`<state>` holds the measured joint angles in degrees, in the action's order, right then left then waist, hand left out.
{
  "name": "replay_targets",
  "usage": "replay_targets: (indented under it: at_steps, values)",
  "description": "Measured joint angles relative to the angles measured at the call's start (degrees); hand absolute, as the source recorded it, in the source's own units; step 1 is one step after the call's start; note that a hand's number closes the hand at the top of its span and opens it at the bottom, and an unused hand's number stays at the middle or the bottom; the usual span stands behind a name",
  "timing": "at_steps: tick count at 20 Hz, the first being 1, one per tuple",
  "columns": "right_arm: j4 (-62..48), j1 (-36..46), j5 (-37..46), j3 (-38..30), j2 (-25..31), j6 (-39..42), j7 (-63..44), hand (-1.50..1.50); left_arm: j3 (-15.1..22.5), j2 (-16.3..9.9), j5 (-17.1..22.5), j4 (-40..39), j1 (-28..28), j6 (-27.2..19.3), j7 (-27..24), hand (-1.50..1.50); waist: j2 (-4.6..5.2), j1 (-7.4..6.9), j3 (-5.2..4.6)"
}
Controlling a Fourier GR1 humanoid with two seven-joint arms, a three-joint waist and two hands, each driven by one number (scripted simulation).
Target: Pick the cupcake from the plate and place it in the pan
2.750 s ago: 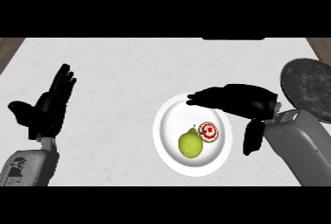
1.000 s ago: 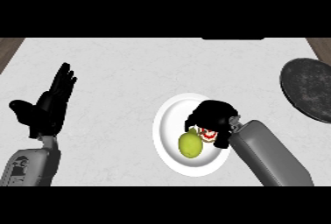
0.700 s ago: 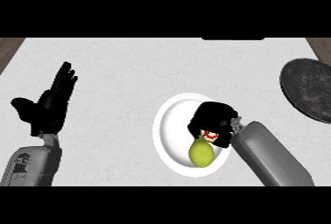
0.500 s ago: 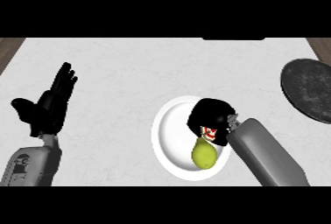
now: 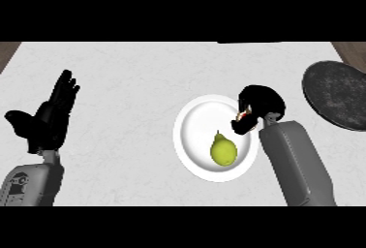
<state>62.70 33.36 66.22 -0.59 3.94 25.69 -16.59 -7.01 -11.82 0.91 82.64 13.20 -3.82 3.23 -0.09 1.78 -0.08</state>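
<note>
A white plate point(image 5: 196, 131) lies at the counter's middle, with a green pear point(image 5: 223, 150) on its lower half. My right hand point(image 5: 259, 104) is over the plate's right rim, fingers curled round the cupcake point(image 5: 244, 116). Only a sliver of its red and white top shows under the fingers. The dark round pan point(image 5: 339, 94) lies at the right edge, apart from the hand. My left hand point(image 5: 50, 118) rests open at the left, fingers up.
The pear lies just below and left of my right hand. The counter's far edge runs along the top, with wooden floor showing at both upper corners.
My right hand closed on the cupcake and moved up and right to the plate's rim. The pear shifted slightly on the plate's lower half. The left hand stayed put.
</note>
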Motion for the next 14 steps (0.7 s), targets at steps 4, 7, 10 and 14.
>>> replay_targets:
  at_steps: [4,7,10,14]
  values:
    - [2.6,4.9,4.5,-3.0,-2.4,-10.4,-15.4,1.5,0.7,0.3,-0.1,0.0,0.6,0.3,0.3,0.0,0.01,-1.55,0.01]
    - [3.2,8.0,7.1,-2.4,-3.2,-18.5,-24.5,1.5,1.5,1.0,-0.4,-0.2,1.4,0.2,0.4,0.0,0.18,-2.56,0.04]
    - [3.4,11.1,9.9,-2.0,-3.6,-23.8,-31.5,1.5,1.7,1.3,-0.4,0.0,0.8,0.3,0.1,0.0,0.17,-2.79,0.04]
    - [2.7,13.8,13.1,-3.3,-2.8,-29.2,-35.9,1.5,2.0,1.2,-0.6,1.2,0.8,0.4,1.5,0.0,0.15,-2.58,0.05]
